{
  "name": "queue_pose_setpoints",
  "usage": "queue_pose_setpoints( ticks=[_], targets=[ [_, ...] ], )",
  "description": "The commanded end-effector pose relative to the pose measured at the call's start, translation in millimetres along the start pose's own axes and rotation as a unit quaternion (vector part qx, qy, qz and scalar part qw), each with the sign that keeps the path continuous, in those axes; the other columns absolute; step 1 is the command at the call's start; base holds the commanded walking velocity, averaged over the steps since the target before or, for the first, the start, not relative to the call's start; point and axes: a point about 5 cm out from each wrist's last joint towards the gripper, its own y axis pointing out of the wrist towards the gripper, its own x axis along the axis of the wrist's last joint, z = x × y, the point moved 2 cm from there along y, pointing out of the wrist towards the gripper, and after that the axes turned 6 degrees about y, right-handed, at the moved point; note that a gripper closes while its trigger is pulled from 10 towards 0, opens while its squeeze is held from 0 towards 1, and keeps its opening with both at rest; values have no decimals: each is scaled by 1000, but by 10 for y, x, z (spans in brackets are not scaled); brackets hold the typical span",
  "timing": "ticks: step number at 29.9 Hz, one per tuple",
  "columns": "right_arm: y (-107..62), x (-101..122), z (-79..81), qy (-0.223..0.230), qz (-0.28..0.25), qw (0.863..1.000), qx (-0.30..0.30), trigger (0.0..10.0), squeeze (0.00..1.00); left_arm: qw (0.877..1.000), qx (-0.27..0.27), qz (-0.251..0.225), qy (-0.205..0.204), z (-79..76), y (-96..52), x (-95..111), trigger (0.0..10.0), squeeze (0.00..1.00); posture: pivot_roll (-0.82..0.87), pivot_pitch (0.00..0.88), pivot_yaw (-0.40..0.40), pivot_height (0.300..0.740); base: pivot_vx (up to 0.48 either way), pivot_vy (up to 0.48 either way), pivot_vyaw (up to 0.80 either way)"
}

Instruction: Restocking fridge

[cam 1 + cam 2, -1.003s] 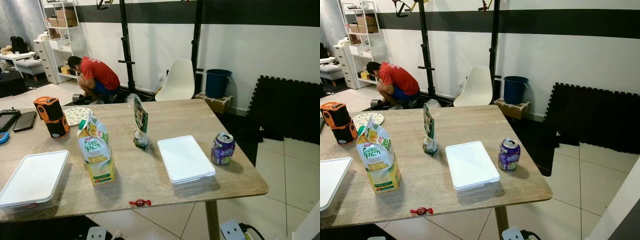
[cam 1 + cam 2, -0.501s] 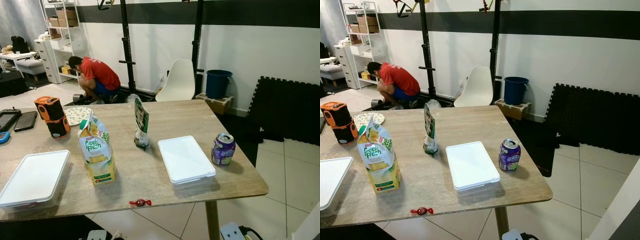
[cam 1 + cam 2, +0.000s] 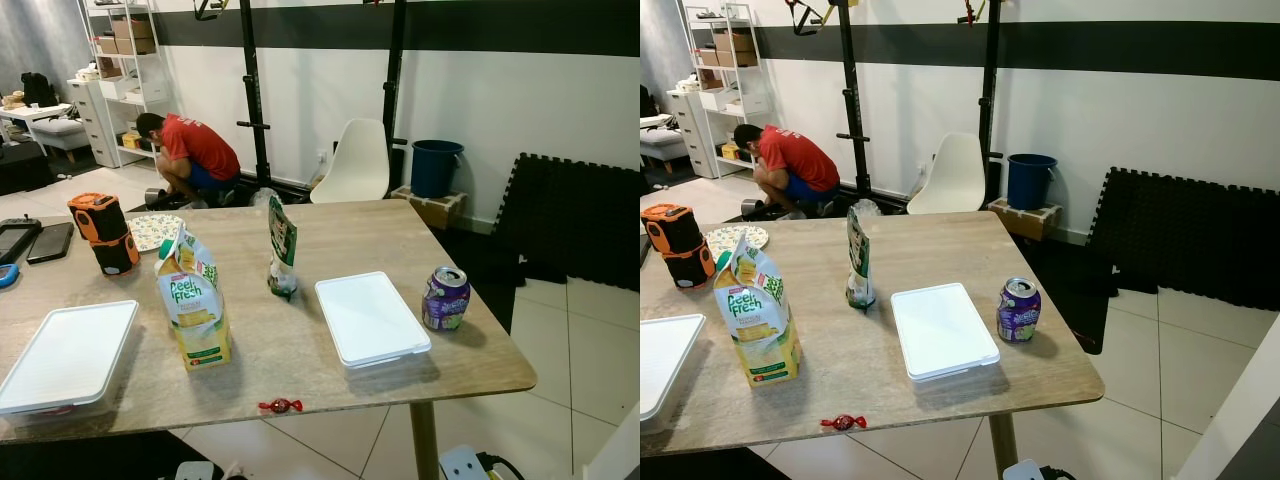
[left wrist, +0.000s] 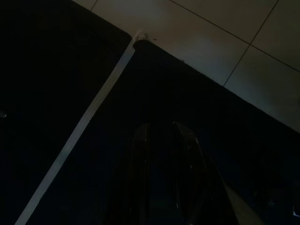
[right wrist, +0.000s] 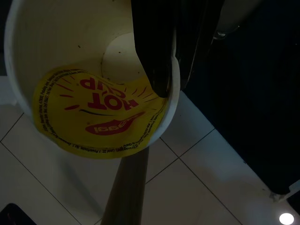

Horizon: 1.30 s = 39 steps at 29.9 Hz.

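Note:
On the wooden table [image 3: 340, 230] stand a yellow juice carton [image 3: 192, 305], a tall green snack bag [image 3: 281, 245] and a purple drink can [image 3: 445, 297]. Two flat white lidded containers lie there, one in the middle [image 3: 370, 317] and one at the left [image 3: 68, 354]. In the right wrist view my right gripper [image 5: 171, 79] is shut on the rim of a white cup [image 5: 93, 117] with a yellow "HOT CUP" label, held over the tiled floor. The left wrist view is very dark: my left gripper [image 4: 161, 136] hangs over a dark mat.
A red wrapped candy [image 3: 280, 405] lies near the table's front edge. An orange-black speaker [image 3: 104, 232], a plate [image 3: 152, 231] and phones [image 3: 40, 243] sit at the left. A person [image 3: 190, 155] crouches beyond the table. A white chair [image 3: 355, 160], blue bucket [image 3: 436, 165] and black foam mats [image 3: 575, 215] stand behind.

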Motion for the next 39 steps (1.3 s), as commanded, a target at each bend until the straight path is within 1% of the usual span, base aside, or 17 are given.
queue_pose_setpoints(
  ticks=[1, 6, 14, 20, 24, 32, 33, 35, 37, 38, 39],
  targets=[
    [-3, -10, 28, -1, -2, 1000, 2, 10000, 0, 1000, -1, 2, 0, -32, -9, -35, 10000, 0, 38, 0, -5, 740, 0, 0, 0],
    [-5, -27, 61, -2, 0, 1000, 4, 10000, 0, 1000, 1, -4, -1, -21, -1, 5, 10000, 0, 36, 0, 1, 740, 0, 0, 0],
    [2, -1, 58, 0, -5, 1000, 3, 10000, 0, 1000, 0, -8, -1, -35, 23, 82, 10000, 0, 21, 0, 9, 740, 0, 0, 0],
    [9, 26, 70, -12, -10, 1000, 4, 10000, 0, 1000, -4, -6, -4, -32, 35, 111, 10000, 0, 3, 0, 25, 740, 0, 0, 0],
    [9, 29, 53, -10, -10, 1000, 0, 10000, 0, 1000, -8, -9, 2, 13, 49, 172, 10000, 0, 8, 0, 40, 740, 0, 0, 0],
    [16, 57, 11, -8, -12, 1000, -5, 10000, 0, 1000, -15, -9, 6, 60, 58, 215, 10000, 0, 19, 0, 45, 740, 0, 0, 0],
    [30, 102, -6, -3, -15, 1000, -9, 10000, 0, 1000, -13, -8, 6, 106, 62, 237, 10000, 0, 19, 0, 52, 740, 0, 0, 0],
    [57, 186, -31, 26, -23, 999, -23, 10000, 0, 1000, 2, -8, 3, 200, 72, 289, 10000, 0, 20, 0, 65, 740, 0, 0, 0],
    [57, 186, -31, 26, -23, 999, -23, 10000, 0, 1000, 2, -8, 3, 200, 72, 289, 10000, 0, 20, 0, 65, 740, 0, 0, 0],
    [67, 209, -23, 37, -25, 999, -25, 10000, 0, 1000, 6, -8, 3, 225, 75, 307, 10000, 0, 18, 0, 71, 740, 0, 0, 0],
    [67, 209, -23, 37, -25, 999, -25, 10000, 0, 1000, 6, -8, 3, 225, 75, 307, 10000, 0, 18, 0, 71, 740, 0, 0, 0]
  ],
)
